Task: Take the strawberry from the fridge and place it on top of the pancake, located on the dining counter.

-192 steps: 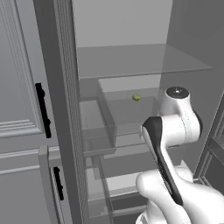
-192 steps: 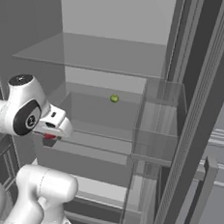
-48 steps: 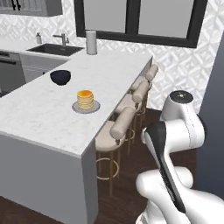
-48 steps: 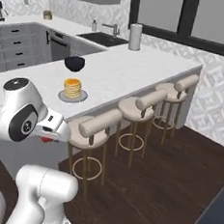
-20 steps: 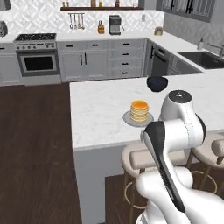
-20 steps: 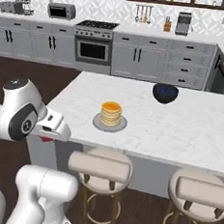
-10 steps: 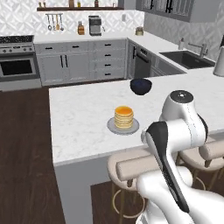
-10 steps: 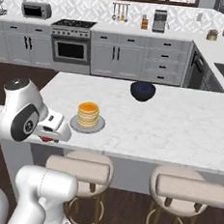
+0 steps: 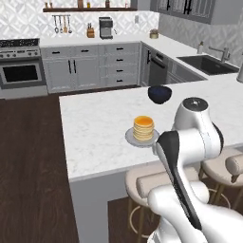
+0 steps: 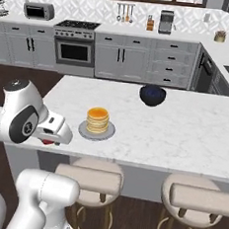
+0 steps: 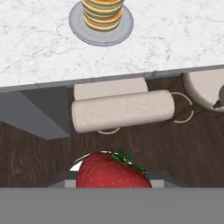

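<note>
Strawberry (image 11: pixel 113 170) clamped in the tool (image 10: pixel 48 141), jaws drawn in close on the red fruit, green cap up in the hand view. Held off the near edge of the table (image 10: pixel 183 138), above a pale stool (image 11: pixel 122 110). Farther in: pancake (image 10: pixel 97 120) stacked on grey plate (image 10: pixel 83 129); beyond, dark blue bowl (image 10: pixel 152 95).

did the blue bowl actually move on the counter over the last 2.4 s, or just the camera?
No. The blue bowl sits just beyond the plate of pancake on the dining counter, same as before; the base drove, shifting the whole picture.
</note>
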Tool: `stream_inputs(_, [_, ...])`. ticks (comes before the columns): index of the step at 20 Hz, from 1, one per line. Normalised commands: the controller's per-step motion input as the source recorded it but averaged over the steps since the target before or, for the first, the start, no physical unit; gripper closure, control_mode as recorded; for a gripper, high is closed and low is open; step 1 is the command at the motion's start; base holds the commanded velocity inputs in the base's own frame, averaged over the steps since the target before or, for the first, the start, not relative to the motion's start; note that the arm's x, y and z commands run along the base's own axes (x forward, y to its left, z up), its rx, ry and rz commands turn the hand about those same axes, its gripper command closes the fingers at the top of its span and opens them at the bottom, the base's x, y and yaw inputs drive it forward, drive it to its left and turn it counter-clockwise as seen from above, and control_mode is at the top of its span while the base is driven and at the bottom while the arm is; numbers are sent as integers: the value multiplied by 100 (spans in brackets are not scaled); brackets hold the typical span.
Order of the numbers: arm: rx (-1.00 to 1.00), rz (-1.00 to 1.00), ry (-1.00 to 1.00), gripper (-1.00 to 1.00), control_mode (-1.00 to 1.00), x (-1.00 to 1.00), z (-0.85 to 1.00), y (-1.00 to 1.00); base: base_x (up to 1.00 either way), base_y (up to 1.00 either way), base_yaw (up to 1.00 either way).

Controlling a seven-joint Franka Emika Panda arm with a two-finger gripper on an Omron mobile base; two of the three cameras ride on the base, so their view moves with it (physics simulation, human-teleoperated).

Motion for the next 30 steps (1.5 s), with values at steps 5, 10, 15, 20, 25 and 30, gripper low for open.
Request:
stream_inputs(5, [0,0,0,100,100,0,0,0,71,-13,0])
stream_inputs(10, [0,0,0,100,100,0,0,0,60,-6,0])
stream_inputs(15, [0,0,0,100,100,0,0,0,5,0,0])
stream_inputs(20, [0,0,0,100,100,0,0,0,0,0,0])
stream_inputs(25, [1,13,-2,100,-100,71,6,0,9,0,1])
stream_inputs(30, [3,8,8,100,-100,100,10,-7,0,0,0])
